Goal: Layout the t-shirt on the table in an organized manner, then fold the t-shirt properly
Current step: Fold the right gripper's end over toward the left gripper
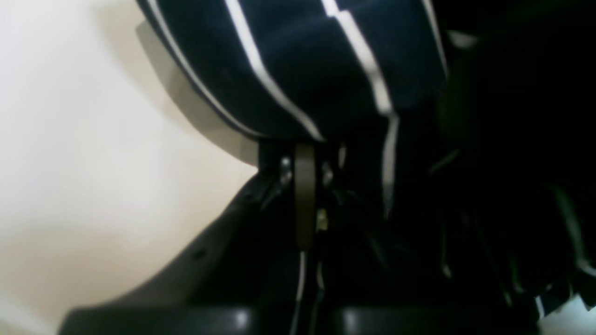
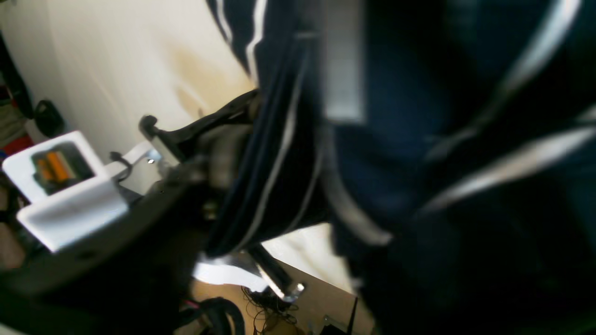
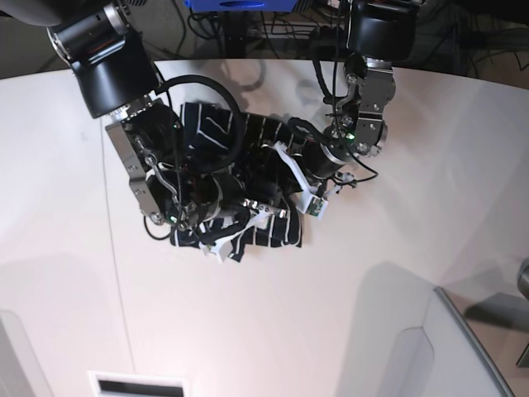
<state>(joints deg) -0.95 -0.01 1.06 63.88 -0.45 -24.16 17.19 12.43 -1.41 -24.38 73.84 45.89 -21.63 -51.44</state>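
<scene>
Both of my arms reach down over the middle of the table, and the t-shirt lies bunched up between them, dark with thin white stripes, a little toward eleven o'clock from the table's centre in the base view.

Going from the left of that view: my right arm comes in from about ten o'clock. My right gripper is buried in the heap, just right of its middle. In the right wrist view the gripper has folds of striped cloth running across it, with one dark finger showing to the left of the fabric. The picture is blurred, but these jaws are about half open, not clamped on the cloth.

The shirt itself is crumpled, not spread: ridges and twisted folds, with a striped edge hanging toward six o'clock.

Farther right, my left arm comes down from about one o'clock. My left gripper sits at the three o'clock edge of the heap. In the left wrist view this gripper has its jaws drawn tight together, pinching a fold of the t-shirt, which bulges just beyond the tips; bare white table shows at nine o'clock.
</scene>
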